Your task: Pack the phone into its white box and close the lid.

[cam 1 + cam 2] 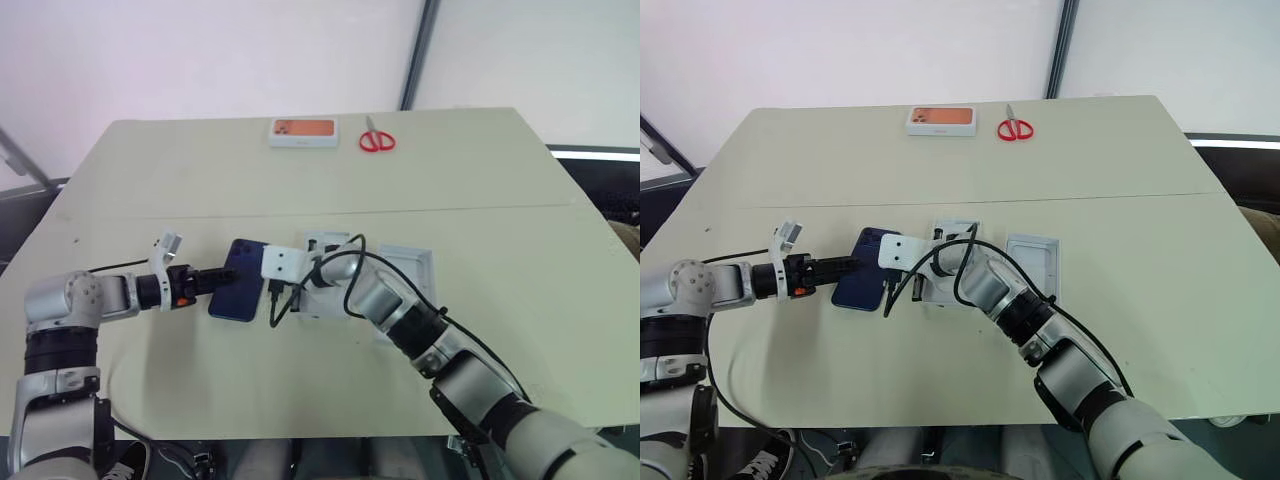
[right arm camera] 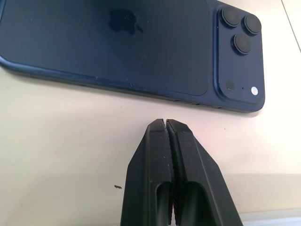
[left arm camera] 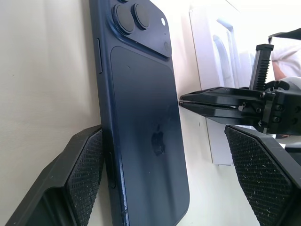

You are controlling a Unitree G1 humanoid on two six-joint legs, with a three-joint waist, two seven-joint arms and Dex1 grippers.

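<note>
Phone [image 3: 141, 132] lies back-up on table [image 1: 450, 170] (camera cluster showing).

Phone [image 3: 141, 132] back is smooth, slightly glossy dark blue glass-like finish, left gripper's pads [image 3: 84, 176] are knurled matt black plastic, table [image 1: 450, 190] is matt beige.

Pale surface against a white wall

The cream-coloured surface [image 1: 300, 190] is made of two parts meeting at a thin seam that runs across its middle, and it lies evenly lit. Behind it stands a plain white wall [image 1: 200, 50], crossed on the right by a dark slanted post [image 1: 418, 55]; dark floor shows past both side edges
</note>
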